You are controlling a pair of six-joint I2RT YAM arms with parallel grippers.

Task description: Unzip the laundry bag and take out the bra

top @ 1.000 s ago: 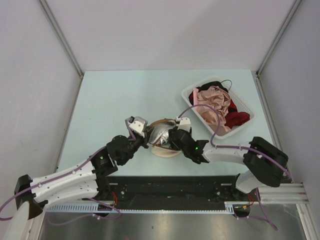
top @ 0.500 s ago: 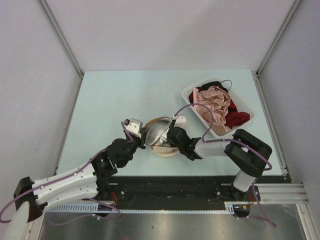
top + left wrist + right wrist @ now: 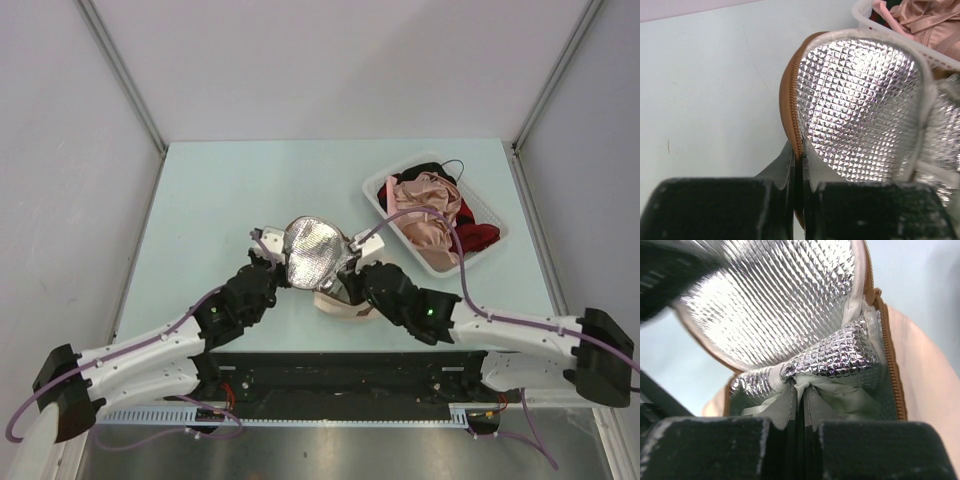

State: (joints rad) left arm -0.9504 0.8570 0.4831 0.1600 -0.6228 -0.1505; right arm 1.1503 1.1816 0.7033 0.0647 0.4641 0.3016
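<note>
The laundry bag (image 3: 347, 308) lies unzipped near the table's front. Its lid (image 3: 312, 250) stands up, silvery lining toward the top camera. My left gripper (image 3: 285, 264) is shut on the lid's brown zipper edge (image 3: 798, 131), with the lining (image 3: 860, 100) just right of the fingers. My right gripper (image 3: 341, 285) reaches into the bag's mouth. It is shut on a fold of the pale mint bra (image 3: 850, 399), which lies inside under a bunched flap of lining (image 3: 840, 356). The beige outer wall (image 3: 927, 375) and zipper (image 3: 890, 345) run along the right.
A clear plastic tray (image 3: 377, 189) stands at the back right. It holds a pink satin garment (image 3: 425, 212) and a red-and-black one (image 3: 476, 236). Its rim (image 3: 875, 22) is close behind the raised lid. Grey walls close in the table on three sides.
The left gripper has swung the lid up and open, lining now facing up. The right gripper has pushed into the bag and shut on the pale fabric. The right arm now is higher.
</note>
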